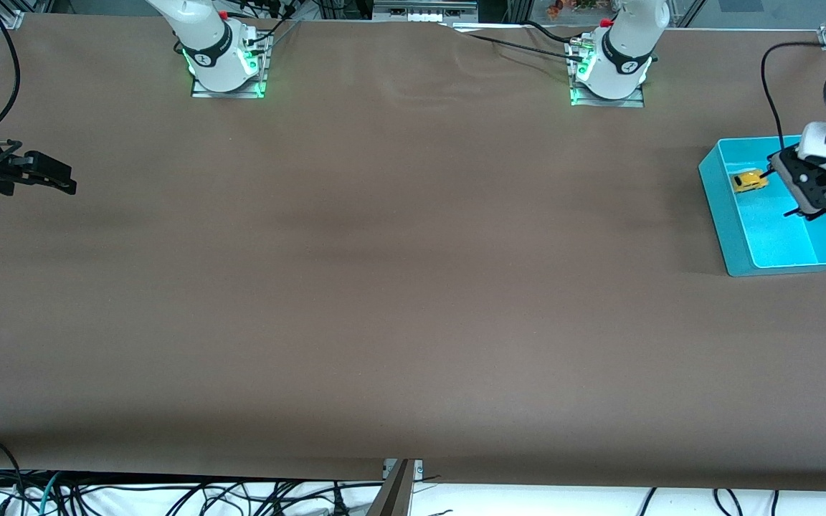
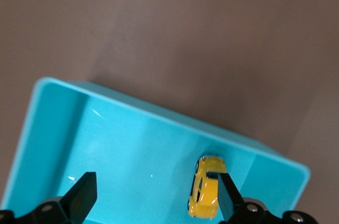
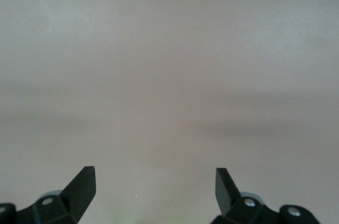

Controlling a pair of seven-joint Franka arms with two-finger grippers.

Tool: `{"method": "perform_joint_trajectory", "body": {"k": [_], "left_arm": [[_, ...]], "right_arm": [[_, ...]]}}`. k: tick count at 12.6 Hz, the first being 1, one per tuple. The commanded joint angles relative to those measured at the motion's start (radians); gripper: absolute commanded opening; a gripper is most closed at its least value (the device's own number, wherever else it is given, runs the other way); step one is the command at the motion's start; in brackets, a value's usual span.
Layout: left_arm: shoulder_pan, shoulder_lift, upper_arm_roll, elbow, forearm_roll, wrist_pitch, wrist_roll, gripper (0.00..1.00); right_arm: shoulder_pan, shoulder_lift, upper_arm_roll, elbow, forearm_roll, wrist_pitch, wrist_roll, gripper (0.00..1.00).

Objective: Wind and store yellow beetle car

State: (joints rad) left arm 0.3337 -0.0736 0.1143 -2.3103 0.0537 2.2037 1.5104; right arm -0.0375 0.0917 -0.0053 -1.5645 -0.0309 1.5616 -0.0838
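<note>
The yellow beetle car (image 1: 749, 180) lies on the floor of the turquoise bin (image 1: 779, 240), in the bin's part farther from the front camera. My left gripper (image 1: 780, 192) hangs over the bin, open wide, with nothing between its fingers. In the left wrist view the yellow beetle car (image 2: 204, 195) lies on the bin (image 2: 132, 150) floor beside one fingertip (image 2: 229, 197), which covers part of it. My right gripper (image 1: 62, 179) waits open over bare table at the right arm's end, and the right wrist view shows my right gripper (image 3: 154, 173) with nothing in it.
The bin stands at the left arm's end of the brown table. The two arm bases (image 1: 226, 61) (image 1: 610, 72) stand along the table's edge farthest from the front camera. Cables hang below the edge nearest that camera.
</note>
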Motion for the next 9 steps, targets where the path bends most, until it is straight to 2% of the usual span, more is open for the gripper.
{"method": "perform_joint_trajectory", "body": {"k": [1,6,9], "left_arm": [[-0.066,-0.138,0.007,0.035,-0.049,-0.119,-0.106,1.0],[-0.246,-0.143,0.005,0.323,-0.054,-0.341,-0.482,1.0],[-0.343,-0.083,0.011,0.532,-0.055,-0.424,-0.544,1.0]], "right_arm": [[-0.007,-0.001,0.004,0.011,0.003,0.001,-0.002,1.0],[-0.007,0.0,0.004,0.011,0.003,0.003,-0.002,1.0],[-0.007,-0.001,0.004,0.011,0.005,0.003,-0.002,1.0]]}}
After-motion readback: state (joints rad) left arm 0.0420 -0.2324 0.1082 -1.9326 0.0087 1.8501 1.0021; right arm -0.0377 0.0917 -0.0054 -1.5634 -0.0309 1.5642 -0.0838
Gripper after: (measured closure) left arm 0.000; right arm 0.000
